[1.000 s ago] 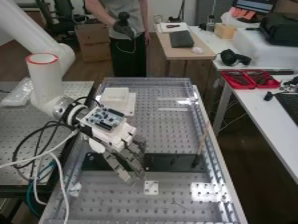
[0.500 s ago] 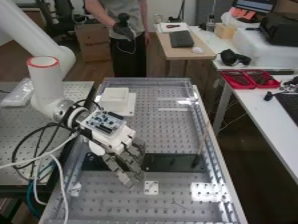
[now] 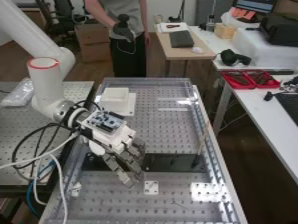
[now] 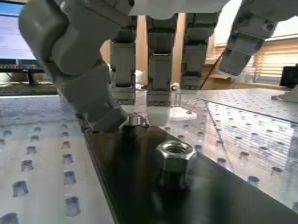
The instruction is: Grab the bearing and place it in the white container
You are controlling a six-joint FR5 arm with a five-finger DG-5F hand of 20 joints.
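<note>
Above the black plate, my hand hangs with its fingers bent down and mostly closed, my thumb angled down among them. The bearing, a small bright metal ring, sits over the black plate right by my thumb's tip; I cannot tell whether the two touch. Nearer my wrist camera, on that same plate, stands a shiny hex nut.

On the back of my hand I carry a blue-and-white circuit board, and cables loop down beside my wrist. Just past the black plate, toward the high view's near end, a small white square lies on the perforated bench. Farther up the bench, well apart from the bearing, the white container rests on a flat white base. Off to the high view's right, red trays sit on a white table.
</note>
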